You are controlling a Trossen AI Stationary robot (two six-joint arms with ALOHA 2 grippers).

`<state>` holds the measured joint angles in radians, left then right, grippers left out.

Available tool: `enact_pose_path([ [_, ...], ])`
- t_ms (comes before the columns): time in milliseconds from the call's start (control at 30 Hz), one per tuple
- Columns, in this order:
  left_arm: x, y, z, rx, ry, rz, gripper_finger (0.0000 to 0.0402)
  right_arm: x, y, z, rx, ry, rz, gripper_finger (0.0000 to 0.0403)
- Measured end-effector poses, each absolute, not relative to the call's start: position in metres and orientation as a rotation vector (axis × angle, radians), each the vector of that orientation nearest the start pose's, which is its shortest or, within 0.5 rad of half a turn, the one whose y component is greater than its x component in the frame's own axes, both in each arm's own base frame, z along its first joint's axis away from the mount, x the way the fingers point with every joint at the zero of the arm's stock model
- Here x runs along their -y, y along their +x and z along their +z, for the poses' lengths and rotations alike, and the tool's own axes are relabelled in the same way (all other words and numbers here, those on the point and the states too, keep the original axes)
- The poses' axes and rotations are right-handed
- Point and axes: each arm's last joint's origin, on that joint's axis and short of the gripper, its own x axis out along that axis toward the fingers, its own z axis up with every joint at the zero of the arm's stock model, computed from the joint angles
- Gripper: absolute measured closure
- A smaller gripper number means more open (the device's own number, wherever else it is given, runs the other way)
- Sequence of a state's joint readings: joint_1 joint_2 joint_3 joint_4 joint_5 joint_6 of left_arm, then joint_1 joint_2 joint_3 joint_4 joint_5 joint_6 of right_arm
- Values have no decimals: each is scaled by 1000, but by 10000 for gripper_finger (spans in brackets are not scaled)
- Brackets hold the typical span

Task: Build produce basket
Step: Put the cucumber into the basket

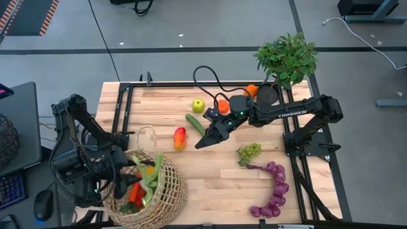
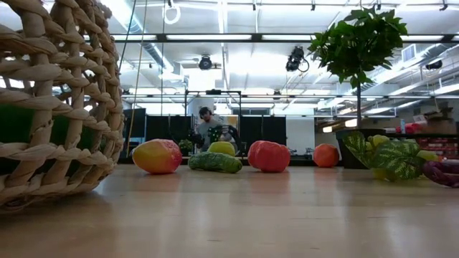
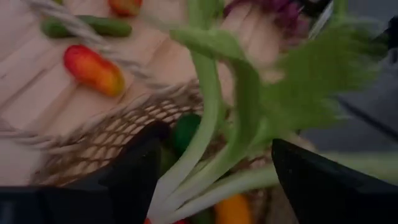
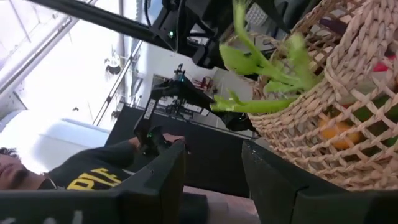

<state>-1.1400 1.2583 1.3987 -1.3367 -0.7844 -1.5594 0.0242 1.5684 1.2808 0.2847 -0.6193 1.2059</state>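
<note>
The tan wicker basket point(image 1: 152, 191) stands at the table's near left corner, its thin handle point(image 1: 147, 135) arching over the far side. A green leek point(image 1: 150, 177) and other produce lie in it, and the leek's leaves stick out over the rim. My left gripper point(image 3: 214, 140) hovers open over the basket's left rim. The leek's stalks point(image 3: 208, 106) run between its fingers, and I see no touch. My right gripper point(image 1: 206, 138) hangs open and empty over the table's middle, pointing at the basket point(image 4: 336, 124).
On the table lie a red-yellow fruit point(image 1: 180, 137), a cucumber point(image 1: 194, 123), a green apple point(image 1: 198, 105), an orange tomato point(image 1: 222, 104), an orange point(image 1: 252, 90), green grapes point(image 1: 249, 151) and a string of purple onions point(image 1: 275, 191). A potted plant point(image 1: 287, 58) stands at the far right corner.
</note>
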Motion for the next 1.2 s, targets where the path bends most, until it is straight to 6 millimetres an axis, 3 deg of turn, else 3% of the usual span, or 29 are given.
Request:
enact_pose_path([
  [200, 185, 120, 378, -593, -558, 173, 113, -26, 362, 354, -393, 1122, 568, 237],
  [400, 192, 139, 386, -684, -586, -26, 132, -26, 362, 354, -405, 1107, 592, 237],
  [500, 190, 146, 394, -610, -572, -61, 146, -27, 361, 354, -414, 1101, 609, 237],
  [667, 166, 156, 417, -431, -574, -41, 176, -26, 361, 352, -417, 1067, 604, 237],
  [833, 138, 160, 438, -291, -573, -23, 202, -26, 359, 337, -533, 1033, 531, 237],
  [1000, 116, 163, 448, -212, -534, 26, 223, -22, 357, 320, -582, 907, 329, 237],
  [1200, 103, 166, 461, -152, -446, 55, 232, -15, 360, 320, -458, 710, 131, 237],
])
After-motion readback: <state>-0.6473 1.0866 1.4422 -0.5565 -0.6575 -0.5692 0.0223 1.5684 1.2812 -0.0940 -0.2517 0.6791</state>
